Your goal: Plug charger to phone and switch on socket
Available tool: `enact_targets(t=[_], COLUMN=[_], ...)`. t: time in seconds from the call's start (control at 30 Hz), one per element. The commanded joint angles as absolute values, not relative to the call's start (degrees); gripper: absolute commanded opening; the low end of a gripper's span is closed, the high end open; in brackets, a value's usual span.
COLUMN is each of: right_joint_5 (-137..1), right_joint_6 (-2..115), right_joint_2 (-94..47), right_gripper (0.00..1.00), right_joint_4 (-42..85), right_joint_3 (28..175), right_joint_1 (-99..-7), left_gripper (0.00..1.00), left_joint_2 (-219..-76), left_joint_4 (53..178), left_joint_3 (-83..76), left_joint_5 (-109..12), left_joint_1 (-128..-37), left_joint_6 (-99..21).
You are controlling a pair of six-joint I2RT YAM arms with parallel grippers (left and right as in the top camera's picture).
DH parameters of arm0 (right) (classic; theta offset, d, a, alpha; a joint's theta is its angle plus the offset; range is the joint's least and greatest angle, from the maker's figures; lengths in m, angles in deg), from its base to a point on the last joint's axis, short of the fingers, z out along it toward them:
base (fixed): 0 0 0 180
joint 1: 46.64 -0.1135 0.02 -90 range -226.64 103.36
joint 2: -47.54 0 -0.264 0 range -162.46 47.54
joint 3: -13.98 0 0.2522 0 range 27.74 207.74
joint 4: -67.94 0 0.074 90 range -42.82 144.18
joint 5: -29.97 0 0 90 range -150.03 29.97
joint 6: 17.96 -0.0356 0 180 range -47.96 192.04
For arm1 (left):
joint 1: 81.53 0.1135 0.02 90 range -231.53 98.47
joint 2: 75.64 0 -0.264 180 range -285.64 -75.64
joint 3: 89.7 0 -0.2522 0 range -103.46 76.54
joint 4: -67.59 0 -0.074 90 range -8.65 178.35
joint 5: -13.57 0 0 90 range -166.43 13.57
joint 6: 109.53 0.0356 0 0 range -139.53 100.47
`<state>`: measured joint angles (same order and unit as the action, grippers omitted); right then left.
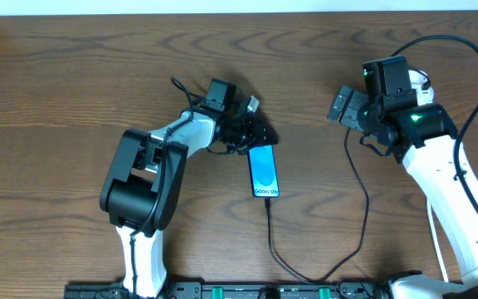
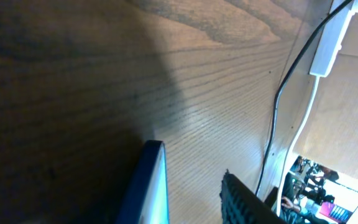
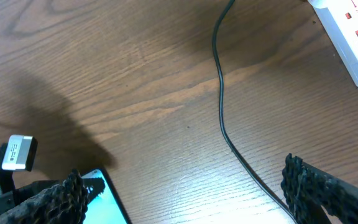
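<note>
The phone point(image 1: 264, 170) lies flat at mid-table, teal screen up. The thin black charger cable point(image 1: 362, 191) meets the phone's bottom edge, loops toward the front edge and runs up toward the right arm. My left gripper point(image 1: 254, 134) sits at the phone's top end. In the left wrist view the phone's edge point(image 2: 154, 186) is left of one finger, with a gap between them point(image 2: 191, 205). My right gripper point(image 1: 344, 108) is open and empty above bare wood point(image 3: 191, 199), to the right of the phone point(image 3: 104, 199). The white socket point(image 3: 353, 37) shows at top right, mostly hidden under the right arm in the overhead view point(image 1: 422, 80).
The charger cable point(image 3: 219, 93) crosses the wood between the right fingers. The socket and its white lead point(image 2: 303, 118) also show far off in the left wrist view. The robots' thicker black cable point(image 1: 471, 50) arcs over the right arm.
</note>
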<state>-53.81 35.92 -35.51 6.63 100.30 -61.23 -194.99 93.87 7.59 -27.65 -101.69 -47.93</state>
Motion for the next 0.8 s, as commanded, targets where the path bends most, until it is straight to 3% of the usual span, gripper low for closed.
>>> enact_targets(t=[0.0, 0.77], right_joint_5=[-53.5, -53.5], right_joint_6=[36.9, 37.0], right_joint_2=[-35.7, -35.7], right_gripper=[0.98, 0.99], right_joint_4=[6.8, 7.1], right_joint_3=[99.8, 99.8], right_joint_1=[-61.4, -61.4], left_gripper=[0.47, 0.50], left_joint_2=[-195.8, -195.8], left_joint_4=[97.5, 103.4], left_joint_3=[8.1, 8.1], left_joint_5=[-38.0, -49.4], left_joint_1=[-102.0, -102.0], left_joint_6=[-47.4, -47.6])
